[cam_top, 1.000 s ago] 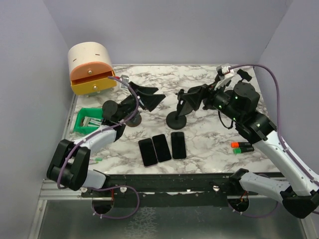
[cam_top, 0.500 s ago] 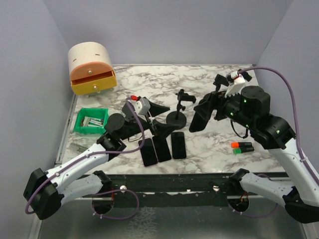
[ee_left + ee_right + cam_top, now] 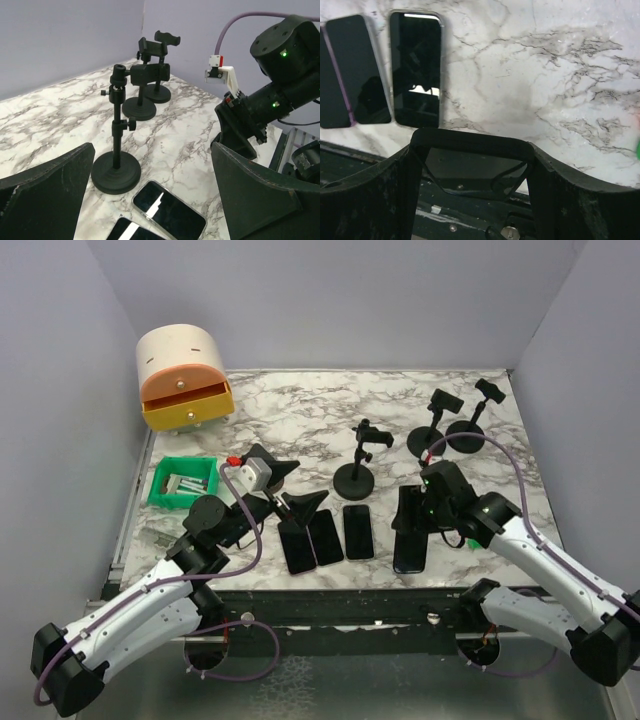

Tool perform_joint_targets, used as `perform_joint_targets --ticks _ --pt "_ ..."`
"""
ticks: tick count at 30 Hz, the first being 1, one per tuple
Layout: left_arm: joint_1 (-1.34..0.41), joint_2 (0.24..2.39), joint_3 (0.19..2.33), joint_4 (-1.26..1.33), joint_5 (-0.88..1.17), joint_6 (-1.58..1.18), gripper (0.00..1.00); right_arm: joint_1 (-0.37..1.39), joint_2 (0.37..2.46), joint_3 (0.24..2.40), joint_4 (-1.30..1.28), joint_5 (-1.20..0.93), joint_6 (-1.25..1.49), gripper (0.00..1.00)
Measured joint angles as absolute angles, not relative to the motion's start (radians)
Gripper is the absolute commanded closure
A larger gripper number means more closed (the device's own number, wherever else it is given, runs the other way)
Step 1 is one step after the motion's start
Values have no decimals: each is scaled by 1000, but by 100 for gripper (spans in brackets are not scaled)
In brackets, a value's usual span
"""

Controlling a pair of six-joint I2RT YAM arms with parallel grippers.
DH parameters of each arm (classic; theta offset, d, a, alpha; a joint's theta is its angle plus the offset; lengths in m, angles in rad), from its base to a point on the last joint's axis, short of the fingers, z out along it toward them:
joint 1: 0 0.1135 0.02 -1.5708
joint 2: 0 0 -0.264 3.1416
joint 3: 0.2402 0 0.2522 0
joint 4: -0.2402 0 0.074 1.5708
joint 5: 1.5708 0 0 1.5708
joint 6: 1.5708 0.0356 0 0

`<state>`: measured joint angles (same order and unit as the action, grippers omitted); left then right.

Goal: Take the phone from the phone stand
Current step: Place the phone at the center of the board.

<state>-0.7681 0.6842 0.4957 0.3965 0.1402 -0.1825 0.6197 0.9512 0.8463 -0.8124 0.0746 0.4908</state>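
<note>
Movement first: our right gripper [image 3: 415, 512] is bringing the phone [image 3: 407, 552] off the middle phone stand [image 3: 357, 455] – now standing bare – down to the near edge of the table [image 3: 300, 410], just right of three lying phones [image 3: 325, 535]. Its fingers are clamping the phone's sides, so we are judging removal done and release pending. Our left gripper [image 3: 290, 485] is hanging spread wide, empty. We are finding no readable writing.
</note>
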Motion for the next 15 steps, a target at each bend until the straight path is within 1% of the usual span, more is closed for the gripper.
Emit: perform_joint_targets --ticks 4,15 --pt "-768 673 492 363 108 -182 1 620 1017 786 -745 124 521 100" --pt "-768 663 496 282 79 -183 1 593 1262 776 -509 167 533 100"
